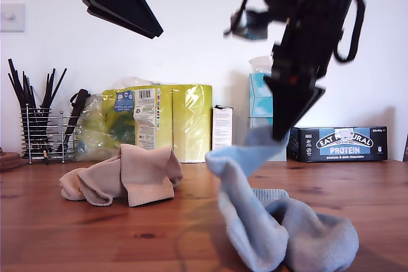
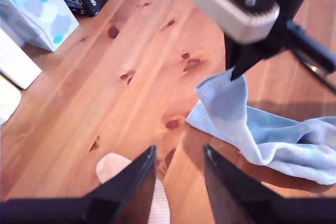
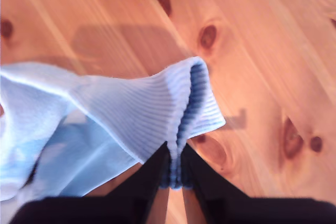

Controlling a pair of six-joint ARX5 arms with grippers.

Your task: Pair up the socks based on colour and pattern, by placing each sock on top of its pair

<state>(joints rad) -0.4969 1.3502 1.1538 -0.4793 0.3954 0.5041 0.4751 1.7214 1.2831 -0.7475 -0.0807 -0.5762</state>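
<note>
My second pincer (image 1: 282, 133) is clamped on the ribbed cuff of a blue sock (image 1: 245, 176), lifting that end clear of the counter (image 1: 76, 234) while the rest trails down onto the wood. In the second wrist view the cuff (image 3: 184, 124) is pinched flat between the two dark fingers (image 3: 152, 174). A second blue sock (image 1: 319, 234) lies bunched against the lifted one, toward the exterior view's right.

My first pincer (image 2: 178, 179) hangs high at the exterior view's left, jaws apart and holding nothing. Below it a beige sock (image 2: 152, 192) shows in its wrist view. In the exterior view the beige socks (image 1: 127, 176) lie in a crumpled heap, well apart from the blue ones.

Along the back wall stand a wire basket (image 1: 44, 135) of dark utensils, a yellow-wrapped pack (image 1: 159, 122), a tissue box (image 1: 261, 93) and a protein bar box (image 1: 341, 143).
</note>
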